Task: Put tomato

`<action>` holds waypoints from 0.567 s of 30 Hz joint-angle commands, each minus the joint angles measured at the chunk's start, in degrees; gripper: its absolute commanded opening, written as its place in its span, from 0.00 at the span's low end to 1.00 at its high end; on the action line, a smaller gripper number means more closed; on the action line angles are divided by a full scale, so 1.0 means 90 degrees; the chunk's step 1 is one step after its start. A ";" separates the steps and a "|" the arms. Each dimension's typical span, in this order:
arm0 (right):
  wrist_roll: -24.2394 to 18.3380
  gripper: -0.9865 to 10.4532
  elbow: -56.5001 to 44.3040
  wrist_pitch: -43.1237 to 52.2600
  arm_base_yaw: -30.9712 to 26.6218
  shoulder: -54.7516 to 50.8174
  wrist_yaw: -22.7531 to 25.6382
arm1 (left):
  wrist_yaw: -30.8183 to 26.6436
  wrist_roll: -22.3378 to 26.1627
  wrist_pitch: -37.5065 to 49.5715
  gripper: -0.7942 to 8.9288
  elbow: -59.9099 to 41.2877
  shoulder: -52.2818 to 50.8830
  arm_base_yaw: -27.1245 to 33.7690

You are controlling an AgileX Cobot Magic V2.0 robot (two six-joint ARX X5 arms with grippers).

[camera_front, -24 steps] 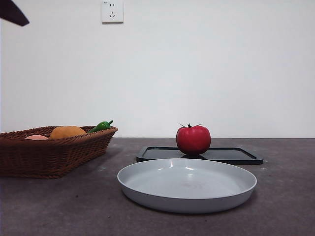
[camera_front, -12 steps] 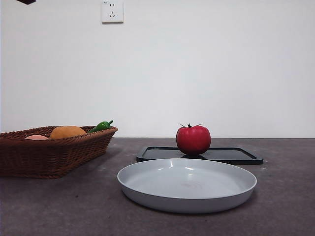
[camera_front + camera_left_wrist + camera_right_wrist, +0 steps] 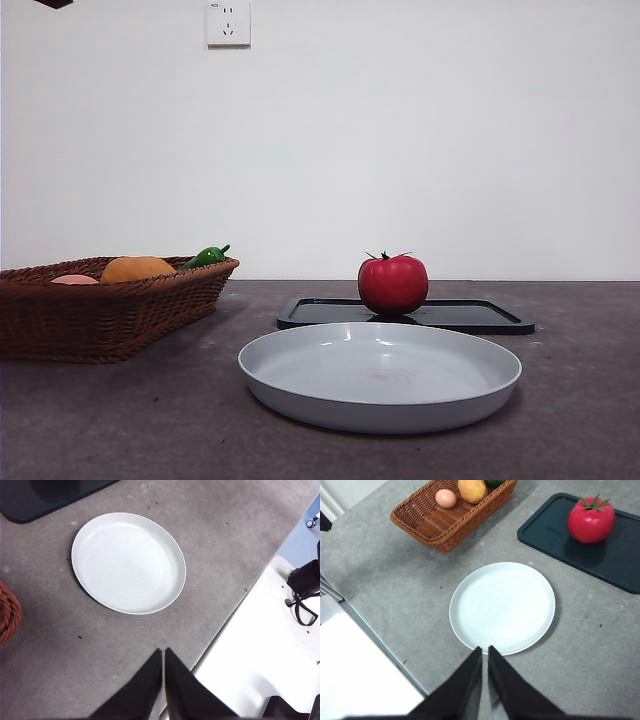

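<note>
The glossy red tomato (image 3: 393,284) (image 3: 591,520) with a green stem stands on a black tray (image 3: 470,315) (image 3: 615,562) behind an empty white plate (image 3: 380,375) (image 3: 502,607) (image 3: 128,562). My left gripper (image 3: 163,651) hovers shut high over the table's near edge, the plate ahead of it. High above the plate's near rim, my right gripper (image 3: 484,650) is shut as well and holds nothing. In the front view only a black tip (image 3: 52,3) of an arm shows at the top left corner.
A brown wicker basket (image 3: 100,310) (image 3: 447,522) at the left holds an orange fruit (image 3: 137,268), a pale egg-like piece (image 3: 445,498) and a green pepper (image 3: 205,256). A white surface (image 3: 260,645) borders the grey table's near edge.
The black arm tip at the top left of the front view has drawn upward, almost out of the picture. The tomato, plate and basket have not moved.
</note>
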 commanded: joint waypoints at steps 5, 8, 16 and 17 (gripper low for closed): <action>0.0080 0.09 0.0024 0.0066 0.0034 0.0019 -0.0010 | 0.0029 0.0034 0.0051 0.09 0.0097 0.0039 -0.0027; 0.0080 0.09 0.0024 0.0066 0.0034 0.0019 -0.0010 | 0.0029 0.0034 0.0053 0.09 0.0097 0.0039 -0.0027; 0.0080 0.09 0.0024 0.0063 0.0034 0.0019 -0.0007 | -0.0265 0.1035 0.1304 0.09 0.0068 -0.0583 0.0636; 0.0078 0.09 0.0024 0.0063 0.0034 0.0019 -0.0010 | -0.0282 0.1064 0.1634 0.09 0.0034 -0.0721 0.0850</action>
